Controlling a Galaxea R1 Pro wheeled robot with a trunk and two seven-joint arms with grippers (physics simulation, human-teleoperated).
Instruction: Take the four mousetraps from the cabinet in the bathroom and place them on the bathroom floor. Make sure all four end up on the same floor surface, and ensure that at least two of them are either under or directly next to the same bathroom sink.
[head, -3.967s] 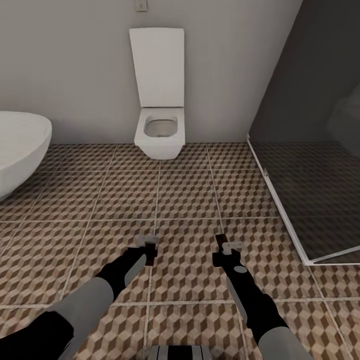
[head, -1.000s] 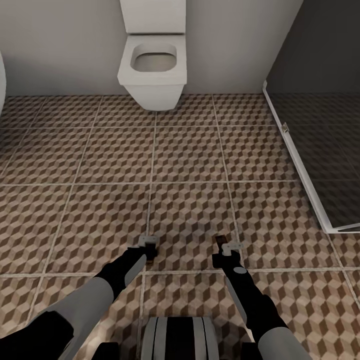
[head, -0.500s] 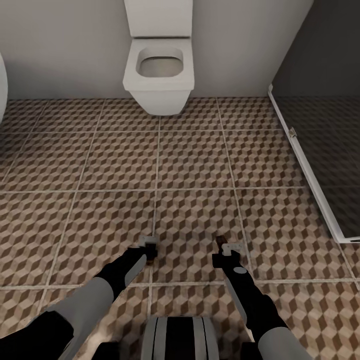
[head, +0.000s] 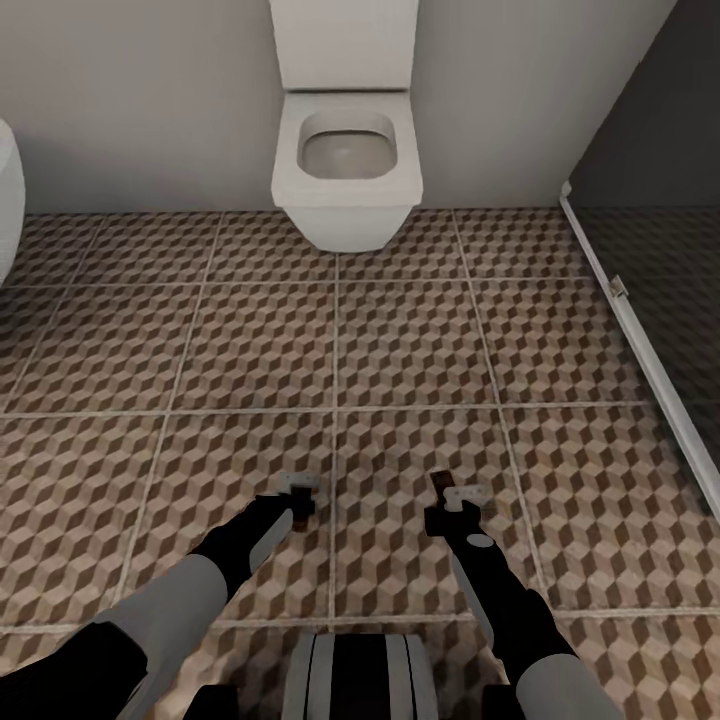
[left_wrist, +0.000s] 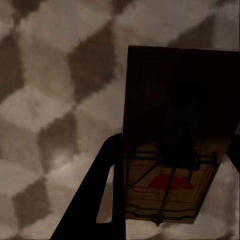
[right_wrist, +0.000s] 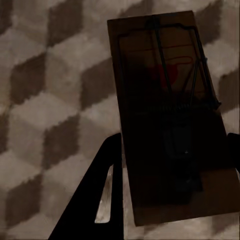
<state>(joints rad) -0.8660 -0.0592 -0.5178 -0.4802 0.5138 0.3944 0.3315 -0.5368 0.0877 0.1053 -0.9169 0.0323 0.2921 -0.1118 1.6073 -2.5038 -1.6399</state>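
Mousetraps sit clamped in both grippers: the left gripper (head: 298, 497) has its fingers (left_wrist: 107, 200) closed on one mousetrap (left_wrist: 175, 145), and the right gripper (head: 447, 497) pinches a second mousetrap (right_wrist: 170, 115) between its fingers (right_wrist: 100, 195). Both are held above the cube-patterned bathroom floor (head: 250, 340). Beyond them a white toilet (head: 348, 170) hangs on the grey wall (head: 130, 100), with a dark glass shower screen (head: 660, 280) at the right.
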